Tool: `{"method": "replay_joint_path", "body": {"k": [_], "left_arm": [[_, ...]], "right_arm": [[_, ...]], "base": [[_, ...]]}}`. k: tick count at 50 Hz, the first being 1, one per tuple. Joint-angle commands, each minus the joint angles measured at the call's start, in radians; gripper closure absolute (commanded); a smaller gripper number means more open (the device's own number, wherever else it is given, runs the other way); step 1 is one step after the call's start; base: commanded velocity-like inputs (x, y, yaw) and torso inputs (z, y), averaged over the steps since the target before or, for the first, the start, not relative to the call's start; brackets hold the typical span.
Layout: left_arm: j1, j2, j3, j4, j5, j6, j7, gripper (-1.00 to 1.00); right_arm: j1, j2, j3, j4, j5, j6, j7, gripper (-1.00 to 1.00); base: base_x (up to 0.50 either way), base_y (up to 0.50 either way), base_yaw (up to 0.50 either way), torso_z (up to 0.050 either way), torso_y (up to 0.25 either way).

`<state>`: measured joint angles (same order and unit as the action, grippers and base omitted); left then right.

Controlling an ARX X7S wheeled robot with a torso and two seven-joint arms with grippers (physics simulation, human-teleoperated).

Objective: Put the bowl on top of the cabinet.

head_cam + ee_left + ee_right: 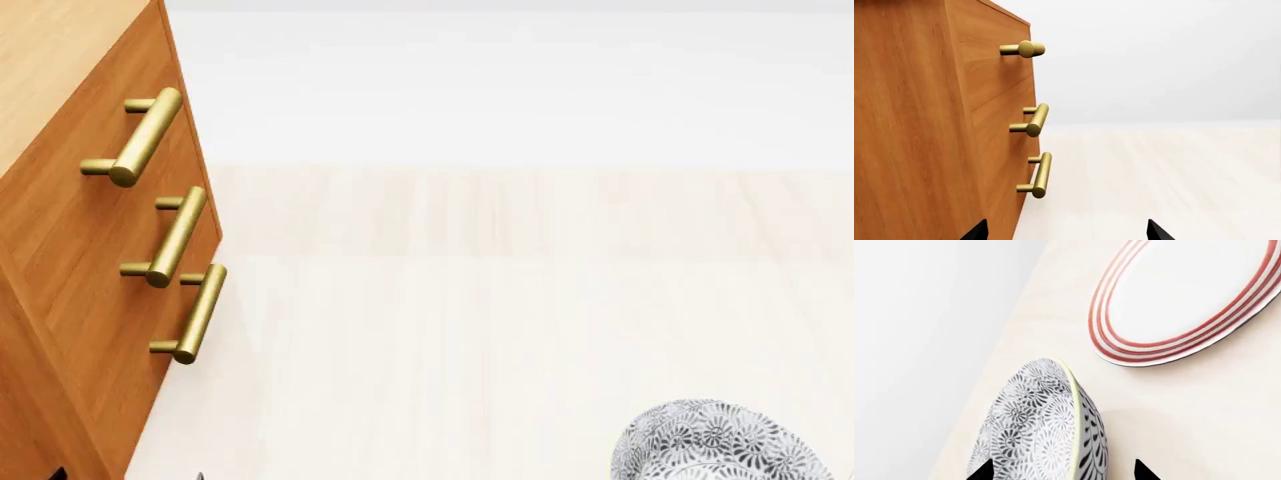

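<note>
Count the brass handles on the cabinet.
3. All sit on the drawer fronts of the cabinet, stacked in a column: the top handle, the middle handle and the bottom handle. None seem hidden, though the cabinet is only partly in view.

Open floor (534, 300) — cabinet (80, 250) leftward
</note>
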<state>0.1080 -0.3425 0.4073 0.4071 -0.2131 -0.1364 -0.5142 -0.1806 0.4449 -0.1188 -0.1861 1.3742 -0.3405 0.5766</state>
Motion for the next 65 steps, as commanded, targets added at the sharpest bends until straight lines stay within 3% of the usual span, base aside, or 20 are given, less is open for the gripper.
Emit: {"method": "replay_joint_path", "body": {"k": [1,65], "left_arm": [[-0.004,0.013,-0.020,-0.002,-0.008,-0.016,0.022,-1.00],[-0.009,-0.001,-0.007,0.002,-0.018,-0.011,0.006,-1.00]], "right_arm": [[0.047,-0.014,0.001,0.059,-0.013,0.023,-0.014,-1.00],[0.157,-0.015,-0.039,0.201,0.005,0.093,-0.032,-1.00]], "base": [[0.00,0.00,0.00,0.000,0.000],[0.00,0.00,0.00,0.000,0.000]]}}
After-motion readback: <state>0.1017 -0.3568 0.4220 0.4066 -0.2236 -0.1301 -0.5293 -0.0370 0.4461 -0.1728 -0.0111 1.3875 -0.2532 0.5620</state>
